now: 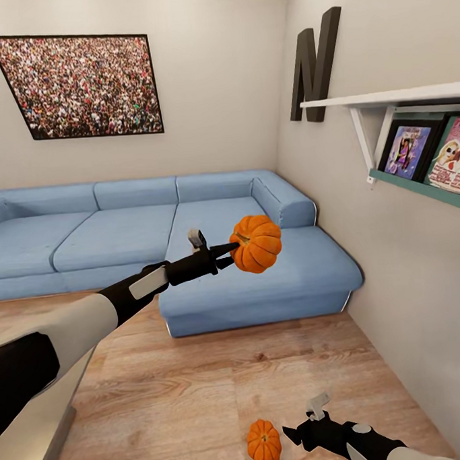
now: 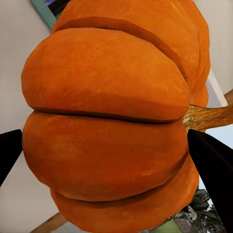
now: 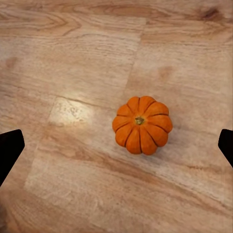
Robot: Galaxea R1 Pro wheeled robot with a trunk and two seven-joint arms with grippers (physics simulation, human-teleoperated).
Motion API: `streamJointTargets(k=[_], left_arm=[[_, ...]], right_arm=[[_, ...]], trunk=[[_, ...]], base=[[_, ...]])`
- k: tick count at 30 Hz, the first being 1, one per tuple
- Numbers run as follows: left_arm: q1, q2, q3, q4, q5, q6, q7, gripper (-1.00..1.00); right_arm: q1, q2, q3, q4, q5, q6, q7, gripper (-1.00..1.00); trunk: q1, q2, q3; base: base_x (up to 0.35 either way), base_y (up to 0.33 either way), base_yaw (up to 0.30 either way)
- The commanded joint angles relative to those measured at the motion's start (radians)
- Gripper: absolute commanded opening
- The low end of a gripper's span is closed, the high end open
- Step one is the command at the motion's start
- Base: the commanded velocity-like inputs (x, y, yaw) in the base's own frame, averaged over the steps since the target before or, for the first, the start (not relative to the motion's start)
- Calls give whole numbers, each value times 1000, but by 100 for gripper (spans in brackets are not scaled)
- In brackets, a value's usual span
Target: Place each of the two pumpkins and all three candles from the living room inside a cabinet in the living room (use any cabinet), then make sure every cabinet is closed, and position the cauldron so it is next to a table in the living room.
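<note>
Head view is showing the left hand (image 1: 232,251) stretched forward over the wooden floor (image 1: 217,379), and it is pinching one pumpkin (image 1: 256,243) in the air in front of the blue corner sofa (image 1: 122,235). The pumpkin is lying on its side, with its stem pointing toward the hand. In the left wrist view this pumpkin (image 2: 111,121) is sitting very close between the two dark fingers (image 2: 211,160), one at each side of it. The second pumpkin (image 1: 264,443) is standing upright on the floor, just beside the right hand (image 1: 295,434) and apart from it. In the right wrist view this pumpkin (image 3: 142,124) is lying between the lines of the two spread fingertips (image 3: 9,148), not touching them; the right hand is holding nothing.
</note>
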Motion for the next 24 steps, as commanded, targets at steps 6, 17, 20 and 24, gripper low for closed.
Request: streamJointTargets(k=[6,17,20,24], left_arm=[[-1,0,1,0,0,0,1,-100],[-1,-2,1,-1,0,0,1,-100],[-1,-7,1,0,0,0,1,-100],[-1,-7,1,0,0,0,1,-100]], right_arm=[[0,-1,-2,0,0,-1,1,100],[-6,-10,-8,-20,-8,49,139,100],[-33,-11,-13,-31,-29,156,286,100],[-69,-13,-31,-30,-111,185,321,100]], trunk=[[23,-42,-19],[65,-119,-53],[77,-140,-63],[92,-168,-75]], base=[[0,0,0],[0,0,0],[0,0,0],[0,0,0]])
